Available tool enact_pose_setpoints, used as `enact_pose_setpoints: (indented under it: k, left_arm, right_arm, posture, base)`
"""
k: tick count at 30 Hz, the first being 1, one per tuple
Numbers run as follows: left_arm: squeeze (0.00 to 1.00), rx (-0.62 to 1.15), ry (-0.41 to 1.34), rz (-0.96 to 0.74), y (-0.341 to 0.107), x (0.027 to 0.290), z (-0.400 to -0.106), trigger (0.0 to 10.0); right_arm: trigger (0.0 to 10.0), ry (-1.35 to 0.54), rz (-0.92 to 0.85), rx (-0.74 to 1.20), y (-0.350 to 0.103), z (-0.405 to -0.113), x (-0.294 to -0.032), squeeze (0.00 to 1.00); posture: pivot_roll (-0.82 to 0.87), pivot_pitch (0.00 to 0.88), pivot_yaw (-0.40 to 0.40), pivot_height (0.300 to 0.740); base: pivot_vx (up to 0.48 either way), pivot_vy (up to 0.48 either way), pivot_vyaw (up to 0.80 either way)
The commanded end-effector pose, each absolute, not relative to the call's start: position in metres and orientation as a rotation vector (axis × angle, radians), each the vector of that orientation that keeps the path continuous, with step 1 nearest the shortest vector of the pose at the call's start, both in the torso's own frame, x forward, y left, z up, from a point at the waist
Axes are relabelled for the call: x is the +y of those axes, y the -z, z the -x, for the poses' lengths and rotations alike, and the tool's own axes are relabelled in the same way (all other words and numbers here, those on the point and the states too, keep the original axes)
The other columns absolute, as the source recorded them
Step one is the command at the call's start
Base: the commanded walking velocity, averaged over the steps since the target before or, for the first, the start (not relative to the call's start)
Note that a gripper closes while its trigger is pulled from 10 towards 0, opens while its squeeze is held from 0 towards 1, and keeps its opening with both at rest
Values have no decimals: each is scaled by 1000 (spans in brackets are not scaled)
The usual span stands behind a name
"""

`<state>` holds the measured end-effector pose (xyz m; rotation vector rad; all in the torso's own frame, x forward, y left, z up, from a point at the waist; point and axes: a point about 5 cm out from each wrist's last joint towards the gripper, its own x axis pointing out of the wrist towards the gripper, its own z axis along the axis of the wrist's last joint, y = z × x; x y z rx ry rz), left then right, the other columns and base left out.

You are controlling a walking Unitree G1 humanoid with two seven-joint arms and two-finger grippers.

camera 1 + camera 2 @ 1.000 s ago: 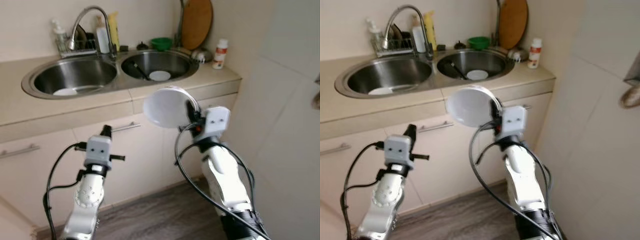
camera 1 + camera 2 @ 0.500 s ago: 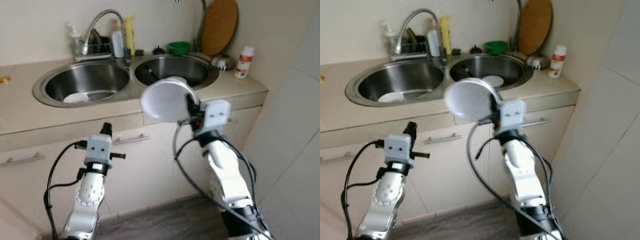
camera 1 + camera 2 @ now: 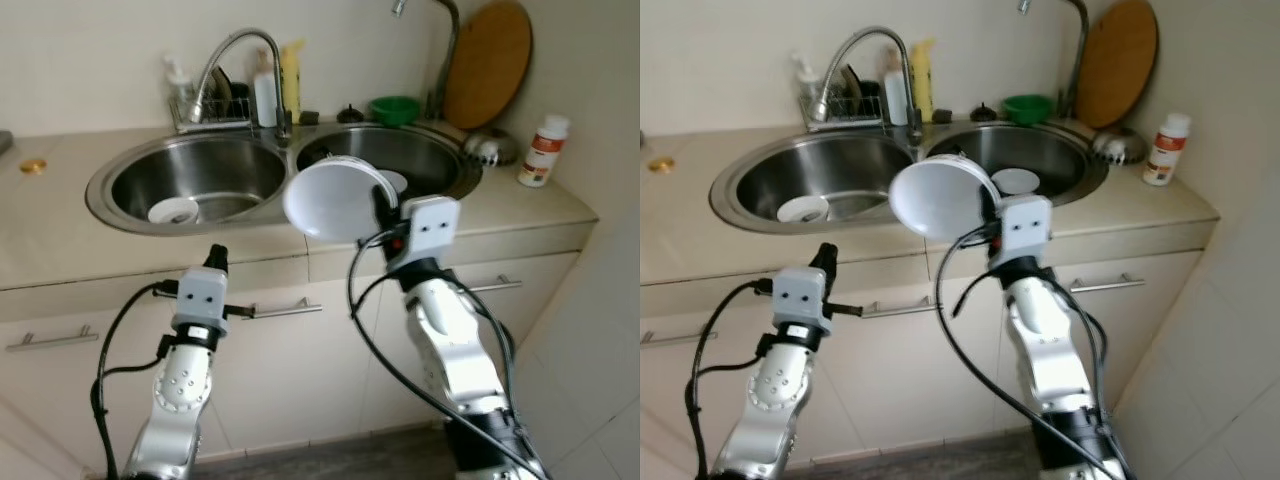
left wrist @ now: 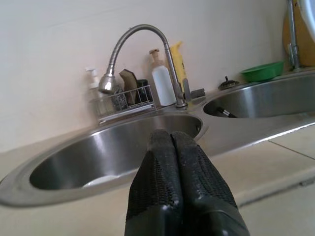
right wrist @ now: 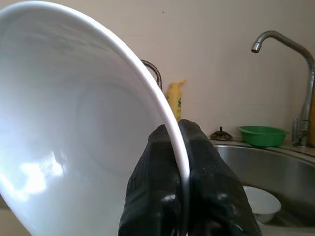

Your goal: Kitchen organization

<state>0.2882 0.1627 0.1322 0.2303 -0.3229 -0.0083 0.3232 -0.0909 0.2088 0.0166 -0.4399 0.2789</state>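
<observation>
We hold a white bowl [image 3: 333, 199] in our right gripper [image 5: 179, 147], whose two black fingers [image 5: 153, 172] pinch the rim, one on each side of the wall. The bowl is tilted on edge in the air, just in front of the counter [image 3: 60, 235] and above the level of its front edge, just right of the divide between the two basins.

Our left gripper [image 4: 171, 142] is raised in front of the counter, above the level of its edge and well apart from the bowl. Its fingers are pressed together and carry nothing. It points toward the left basin [image 3: 200, 180].

The left basin contains a small white dish [image 3: 172, 210]. The right basin [image 3: 425, 165] contains another white dish [image 3: 1016, 181], partly hidden behind the held bowl, and a dark utensil [image 4: 224, 112] lies on the basin's slope.

A curved tap [image 3: 240, 60] stands behind the divide between the basins. Beside it are a wire rack [image 4: 125, 105], a white bottle [image 4: 162, 81] and a yellow bottle [image 3: 293, 80]. A green bowl [image 3: 395, 107] sits behind the right basin. A round wooden board [image 3: 490, 60] leans against the wall at the right corner, next to a second tall tap [image 5: 290, 73]. A white bottle with a red label [image 3: 543, 152] stands on the counter at the far right. A small gold-coloured object [image 3: 33, 166] lies on the counter at the far left.
</observation>
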Motion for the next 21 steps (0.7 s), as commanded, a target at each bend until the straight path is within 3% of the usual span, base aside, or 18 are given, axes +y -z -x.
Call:
enact_pose_setpoints:
  k: [1, 7, 16, 21]
  left_arm:
    - [0, -328, 16, -221, -133, 159, -289, 10000]
    - [0, -327, 23, -220, -132, 158, -289, 10000]
    - [0, -343, 21, -221, -135, 157, -289, 10000]
    - [0, -459, 4, -221, -163, 158, -288, 10000]
  right_arm:
    - [10000, -252, -14, -442, -212, -325, -101, 0]
    - [10000, -230, -22, -454, -211, -324, -103, 0]
    - [10000, -216, -24, -452, -212, -326, -105, 0]
    - [10000, -177, -28, -443, -212, -329, -110, 0]
  posture:
    - [-66, 0, 31, 740]
    - [-66, 0, 30, 740]
    - [-64, 0, 28, 740]
    - [-64, 0, 27, 740]
  base:
    - [360, 0, 0]
    - [359, 0, 667]
    - [357, 0, 0]
    - [332, 0, 0]
